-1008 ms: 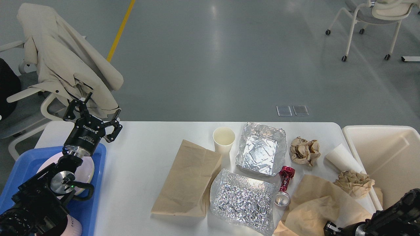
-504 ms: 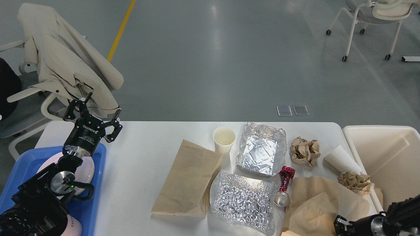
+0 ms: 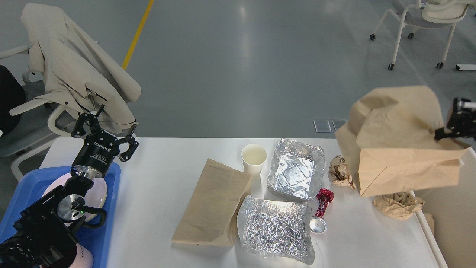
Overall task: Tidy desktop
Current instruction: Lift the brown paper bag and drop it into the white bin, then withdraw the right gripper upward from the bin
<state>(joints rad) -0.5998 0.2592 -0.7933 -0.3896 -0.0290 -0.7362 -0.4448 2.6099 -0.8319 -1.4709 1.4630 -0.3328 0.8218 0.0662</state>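
Near edge: crumpled foil sheet (image 3: 274, 230) and flat paper bag (image 3: 214, 203) are laid on the desktop (image 3: 167, 178), which spans the lower view. Left gripper (image 3: 106, 128), fingers spread and empty, is held above the blue tray (image 3: 108, 223). Farther right, a lifted brown bag (image 3: 399, 145) is clamped by the right gripper (image 3: 452, 124).

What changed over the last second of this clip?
The right end effector rose from the lower right corner, lifting the brown paper bag off the desktop toward the cream bin. The left end effector, foil trays, flat bag and paper cup stayed put.
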